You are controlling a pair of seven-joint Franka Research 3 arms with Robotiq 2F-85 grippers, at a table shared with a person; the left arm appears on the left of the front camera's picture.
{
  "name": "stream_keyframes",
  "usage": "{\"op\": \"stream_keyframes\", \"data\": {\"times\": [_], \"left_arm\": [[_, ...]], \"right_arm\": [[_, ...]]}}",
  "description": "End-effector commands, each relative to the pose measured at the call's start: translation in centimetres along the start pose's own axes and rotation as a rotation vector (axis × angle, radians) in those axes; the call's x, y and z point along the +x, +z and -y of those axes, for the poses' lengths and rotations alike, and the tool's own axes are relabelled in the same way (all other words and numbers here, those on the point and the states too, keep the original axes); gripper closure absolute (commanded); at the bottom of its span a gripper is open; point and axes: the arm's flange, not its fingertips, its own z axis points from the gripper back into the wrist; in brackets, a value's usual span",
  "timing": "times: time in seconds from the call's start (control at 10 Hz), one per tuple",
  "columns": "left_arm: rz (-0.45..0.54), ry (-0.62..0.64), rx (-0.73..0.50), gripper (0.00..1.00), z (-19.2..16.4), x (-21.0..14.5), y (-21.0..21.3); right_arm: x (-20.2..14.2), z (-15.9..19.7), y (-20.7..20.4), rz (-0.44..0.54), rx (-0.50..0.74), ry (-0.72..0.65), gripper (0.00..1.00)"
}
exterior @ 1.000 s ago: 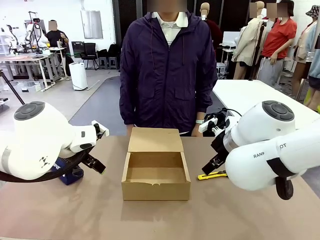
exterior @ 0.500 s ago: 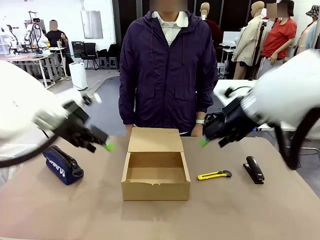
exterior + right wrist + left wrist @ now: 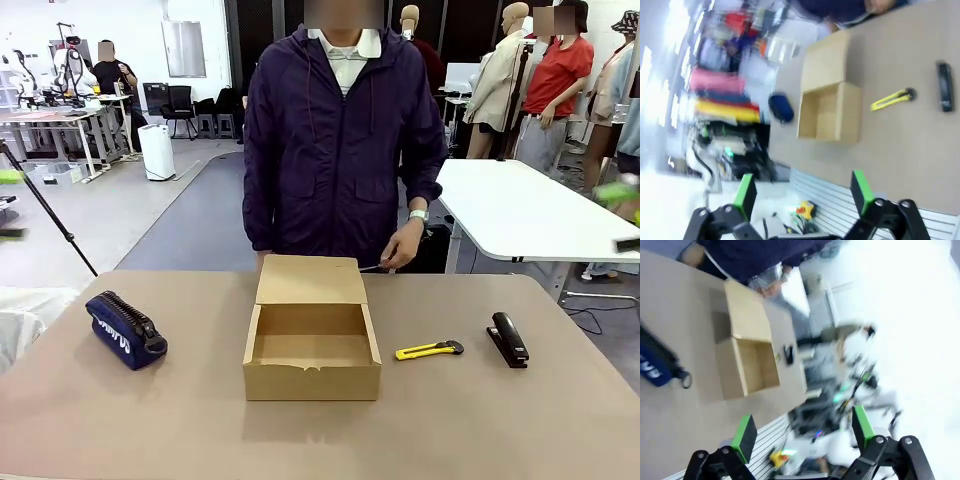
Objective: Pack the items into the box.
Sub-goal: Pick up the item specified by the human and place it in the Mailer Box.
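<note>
Tan cardboard box [image 3: 312,382] is being shown open at frame centre, with the yellow utility knife [image 3: 428,350] and black stapler [image 3: 508,339] lying to its right on the table [image 3: 200,420]. The left gripper [image 3: 803,432] and right gripper [image 3: 803,194] are being held with fingers wide apart, empty.

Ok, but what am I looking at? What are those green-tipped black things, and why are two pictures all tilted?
This is a robot with two arms at a table. The straight picture comes from a camera between the arms, looking across at a person. The two tilted ones come from cameras on the robot's wrists. The green-tipped black fingers are its hands: the left end effector and the right end effector. Both are open and hold nothing. On the table lie an open cardboard box, a yellow knife, a black stapler and a blue pouch.
</note>
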Motion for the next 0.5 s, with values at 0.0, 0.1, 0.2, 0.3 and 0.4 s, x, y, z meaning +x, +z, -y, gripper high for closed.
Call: {"op": "stream_keyframes", "data": {"times": [0.0, 0.1, 0.2, 0.3, 0.4], "left_arm": [[0.247, 0.205, -0.139, 0.00, -8.0, 0.5, 4.3], [0.313, 0.271, -0.187, 0.00, -11.3, -0.7, 6.1], [0.332, 0.294, -0.175, 0.00, -12.8, -0.7, 6.2], [0.251, 0.233, -0.104, 0.00, -8.9, -1.4, 8.0], [0.251, 0.233, -0.104, 0.00, -8.9, -1.4, 8.0]], "right_arm": [[-2.2, 6.9, 2.3, 0.186, 0.081, -0.154, 0.00], [-2.8, 9.4, 4.0, 0.257, 0.101, -0.214, 0.00], [-3.9, 10.7, 4.0, 0.306, 0.096, -0.266, 0.00], [-1.7, 8.2, 5.5, 0.192, 0.040, -0.205, 0.00], [-1.7, 8.2, 5.5, 0.192, 0.040, -0.205, 0.00]]}}
